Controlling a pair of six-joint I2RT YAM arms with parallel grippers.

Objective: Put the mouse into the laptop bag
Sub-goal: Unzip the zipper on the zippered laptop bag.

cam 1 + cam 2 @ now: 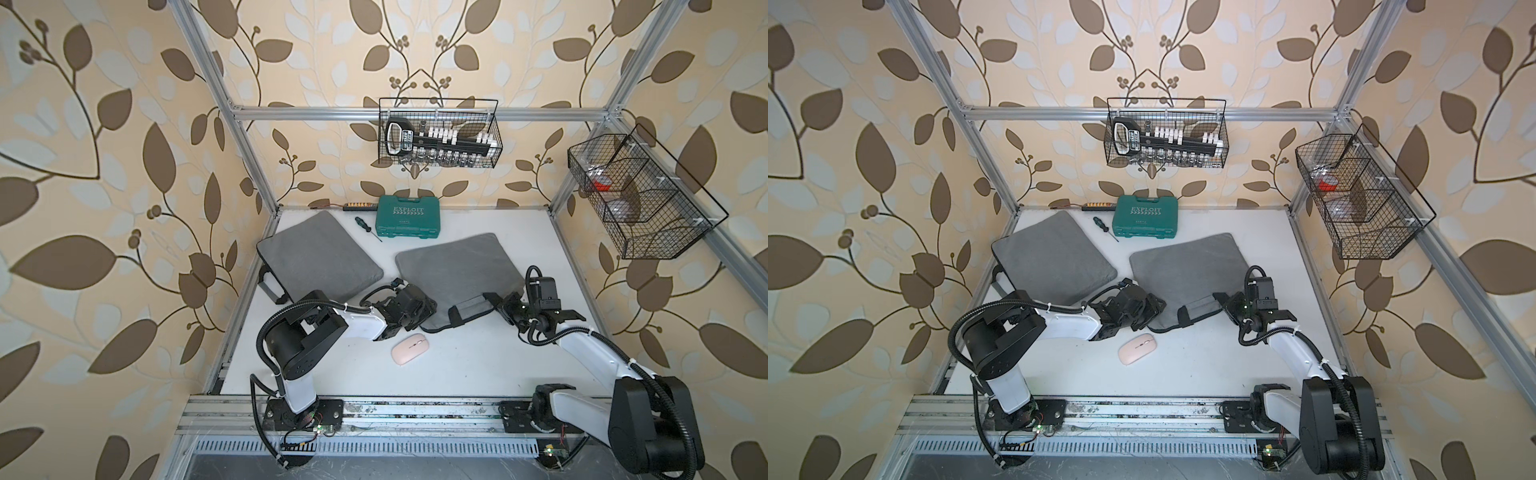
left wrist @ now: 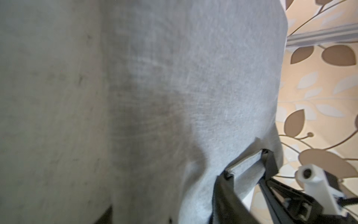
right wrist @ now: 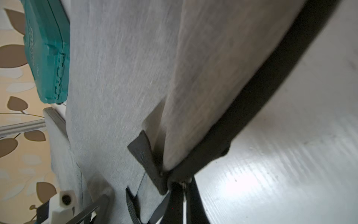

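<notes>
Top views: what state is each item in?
laptop bag, flat, near edge pinched by right gripper.
mouse, on table, outside laptop bag.
right gripper, jaws shut on laptop bag.
left gripper, jaws hidden at laptop bag's corner.
second grey bag, flat.
tool case, shut.
screwdriver, lying loose.

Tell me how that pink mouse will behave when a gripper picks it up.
The mouse looks low and smoothly domed, so a grip may slip off its top; gripping its long sides seems safer. It lies flat on the white table, so a nudge likely slides it rather than rolls it. Its thin body suggests it is light.
</notes>
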